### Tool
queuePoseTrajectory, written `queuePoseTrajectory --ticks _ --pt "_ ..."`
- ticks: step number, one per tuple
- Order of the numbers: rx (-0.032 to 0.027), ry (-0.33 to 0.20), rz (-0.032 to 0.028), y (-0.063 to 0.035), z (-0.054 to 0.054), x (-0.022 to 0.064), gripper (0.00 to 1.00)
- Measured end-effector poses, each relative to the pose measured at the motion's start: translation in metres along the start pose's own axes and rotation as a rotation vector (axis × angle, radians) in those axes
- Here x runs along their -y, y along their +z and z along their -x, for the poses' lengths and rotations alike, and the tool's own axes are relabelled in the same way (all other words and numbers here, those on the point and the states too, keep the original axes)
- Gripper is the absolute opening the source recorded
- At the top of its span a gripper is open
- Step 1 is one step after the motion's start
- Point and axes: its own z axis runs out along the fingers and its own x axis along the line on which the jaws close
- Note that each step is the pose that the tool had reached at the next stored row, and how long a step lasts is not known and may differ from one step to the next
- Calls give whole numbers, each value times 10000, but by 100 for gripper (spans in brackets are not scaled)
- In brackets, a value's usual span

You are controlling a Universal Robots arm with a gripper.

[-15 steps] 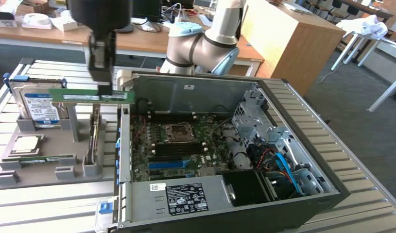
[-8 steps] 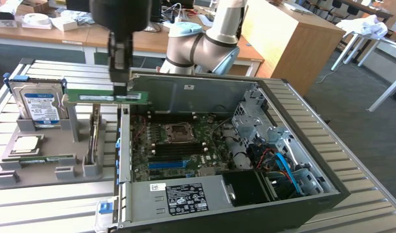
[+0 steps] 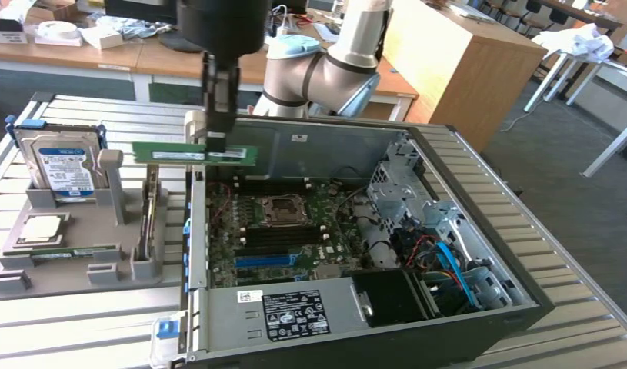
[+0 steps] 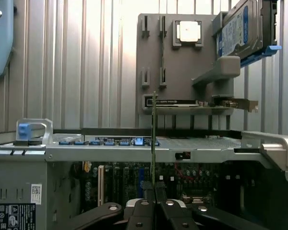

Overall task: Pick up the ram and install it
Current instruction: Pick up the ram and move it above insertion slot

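Half done, by my judgement: just right of the parts holder (image 3: 82, 227), the gripper (image 3: 218, 146) is clamped tight on the ram (image 3: 180, 154), held in the air over the edge of the open computer case (image 3: 498, 192); it is not yet seated in the motherboard (image 3: 282, 231).

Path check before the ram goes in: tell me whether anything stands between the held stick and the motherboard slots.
Nothing visible does. The gripper holds the ram above the open case's wall on the exterior view's left. The memory slots by the processor socket lie bare; cables sit further to the exterior view's right.
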Motion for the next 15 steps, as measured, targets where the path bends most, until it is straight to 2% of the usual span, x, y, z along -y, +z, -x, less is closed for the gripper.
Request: queuePoseTrajectory --ticks 15 --pt "0 0 2 -9 1 525 11"
